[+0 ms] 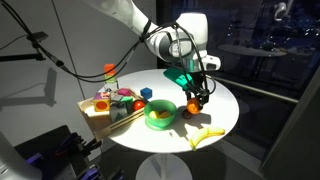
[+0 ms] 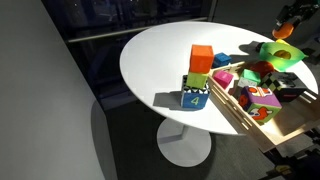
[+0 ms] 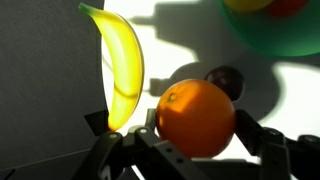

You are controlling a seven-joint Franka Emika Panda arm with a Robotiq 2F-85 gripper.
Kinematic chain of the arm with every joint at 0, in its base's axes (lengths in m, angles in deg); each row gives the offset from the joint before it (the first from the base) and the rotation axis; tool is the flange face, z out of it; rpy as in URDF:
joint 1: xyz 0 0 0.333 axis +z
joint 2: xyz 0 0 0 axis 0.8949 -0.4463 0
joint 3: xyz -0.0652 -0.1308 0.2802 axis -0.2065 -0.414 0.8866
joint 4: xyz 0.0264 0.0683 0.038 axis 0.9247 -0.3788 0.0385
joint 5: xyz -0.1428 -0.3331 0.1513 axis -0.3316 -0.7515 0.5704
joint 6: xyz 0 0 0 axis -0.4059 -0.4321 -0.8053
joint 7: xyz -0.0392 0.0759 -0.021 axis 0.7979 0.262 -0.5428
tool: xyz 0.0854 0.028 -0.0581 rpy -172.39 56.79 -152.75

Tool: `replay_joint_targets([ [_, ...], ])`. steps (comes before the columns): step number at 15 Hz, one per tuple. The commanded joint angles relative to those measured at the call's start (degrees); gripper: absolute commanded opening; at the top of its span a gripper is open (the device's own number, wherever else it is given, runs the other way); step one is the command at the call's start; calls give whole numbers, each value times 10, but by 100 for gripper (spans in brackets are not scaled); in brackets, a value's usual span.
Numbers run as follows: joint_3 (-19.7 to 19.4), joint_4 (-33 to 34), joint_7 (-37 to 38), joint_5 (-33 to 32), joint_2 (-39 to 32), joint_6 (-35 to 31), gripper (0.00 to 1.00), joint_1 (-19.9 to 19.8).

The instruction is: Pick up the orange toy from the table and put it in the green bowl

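My gripper (image 3: 196, 150) is shut on the orange toy (image 3: 195, 118), one finger on each side of it. In both exterior views the orange toy (image 1: 192, 105) (image 2: 284, 31) is held low over the white table (image 1: 222, 110) (image 2: 165, 50), right beside the green bowl (image 1: 160, 115) (image 2: 284, 53). In the wrist view the bowl's rim (image 3: 275, 38) shows at the top right, apart from the toy. I cannot tell whether the toy touches the table.
A yellow banana (image 3: 122, 65) (image 1: 205, 136) lies next to the gripper, and a small dark red piece (image 3: 226, 78) sits between the toy and the bowl. A wooden tray of toys (image 1: 100, 112) (image 2: 250, 112) stands beyond the bowl. Stacked blocks (image 2: 198, 80) stand near the table's edge.
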Motion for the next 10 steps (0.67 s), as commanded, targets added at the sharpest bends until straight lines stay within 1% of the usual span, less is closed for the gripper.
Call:
replay_joint_targets([
  [1,11,-57,-20,17,65,12,53,-4],
  [6,15,-135,-43,16,129,6,53,1],
  [10,13,-186,-63,10,167,2,53,7],
])
